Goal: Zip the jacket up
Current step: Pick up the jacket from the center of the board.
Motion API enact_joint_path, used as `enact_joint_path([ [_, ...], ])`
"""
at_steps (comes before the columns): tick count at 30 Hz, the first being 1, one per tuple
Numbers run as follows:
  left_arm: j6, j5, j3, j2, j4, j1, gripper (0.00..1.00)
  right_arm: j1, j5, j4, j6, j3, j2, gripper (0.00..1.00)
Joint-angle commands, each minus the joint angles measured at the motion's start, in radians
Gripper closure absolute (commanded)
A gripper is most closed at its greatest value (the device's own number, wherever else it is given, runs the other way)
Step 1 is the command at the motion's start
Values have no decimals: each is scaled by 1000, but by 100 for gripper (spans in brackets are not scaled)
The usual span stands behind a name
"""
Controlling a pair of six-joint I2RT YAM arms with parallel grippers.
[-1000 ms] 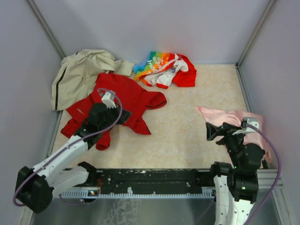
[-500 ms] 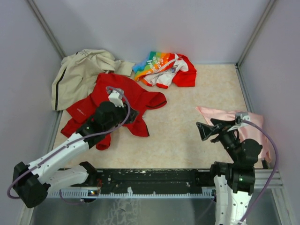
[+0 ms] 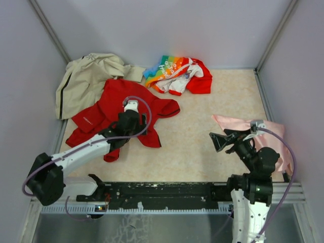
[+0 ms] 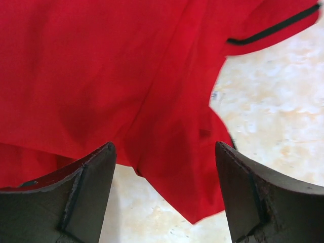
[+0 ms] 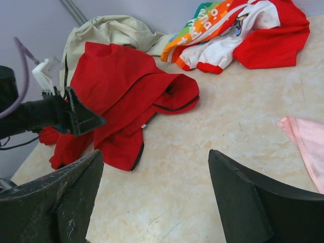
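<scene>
— Where's the red jacket [image 3: 126,101]?
— Crumpled far left, against the beige jacket [image 3: 86,76]. Left gripper [image 4: 163,152] hovers over it, jaws wide, empty; right gripper [image 5: 154,154] wide too.
— Risk?
— Zipper seems buried in folds; a pinch may catch only cloth.

Bare tabletop [image 3: 192,147] lies open between the jacket [image 3: 121,98] and pink cloth [image 3: 238,123].

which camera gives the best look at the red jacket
Top external: the jacket shows nearly whole there, lying crumpled with both sleeves visible. The right wrist view sees it from low and far off, foreshortened. The left wrist view shows only close-up red fabric and one dark-trimmed edge.
</scene>
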Motion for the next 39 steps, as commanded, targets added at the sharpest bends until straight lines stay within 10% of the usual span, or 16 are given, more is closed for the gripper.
enact_joint_path([
  [1, -7, -71, 2, 102, -3, 7, 16, 5, -29, 35, 4, -7, 7, 16],
  [8, -26, -100, 30, 254, -2, 20, 24, 5, -44, 39, 11, -19, 4, 16],
  [17, -9, 30, 41, 166, 24, 18, 99, 5, -80, 87, 41, -43, 1, 16],
  [39, -23, 516, 281, -60, -10, -9, 100, 9, -198, 396, 199, -80, 86, 15],
])
